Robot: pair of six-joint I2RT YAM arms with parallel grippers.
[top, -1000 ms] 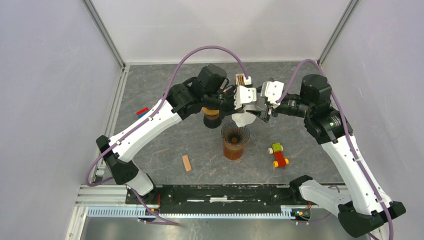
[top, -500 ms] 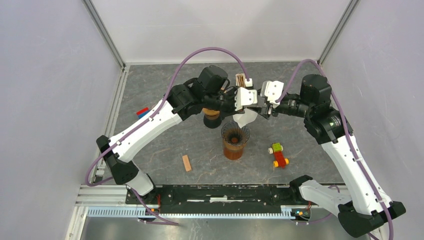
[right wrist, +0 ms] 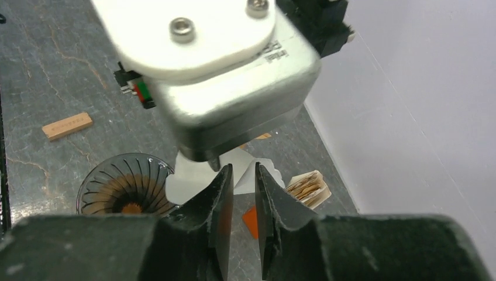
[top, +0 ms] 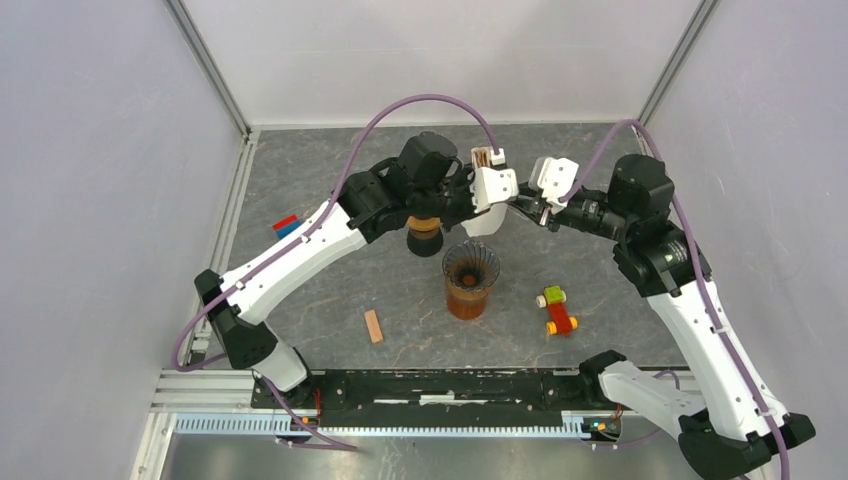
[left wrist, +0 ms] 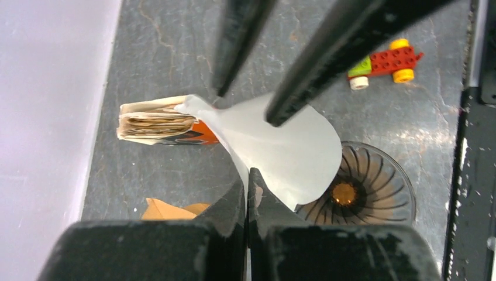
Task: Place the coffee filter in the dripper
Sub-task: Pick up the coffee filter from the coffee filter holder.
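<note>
Near the dripper's (left wrist: 380,178) far rim, the white coffee filter (left wrist: 286,152) hangs pinched aloft.

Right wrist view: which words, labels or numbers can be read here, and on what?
Silver housing: small stamped marks, too small to read.
Wooden block: faint print, too blurred to read.
Filter pack: no legible print.
No readable text elsewhere.
</note>
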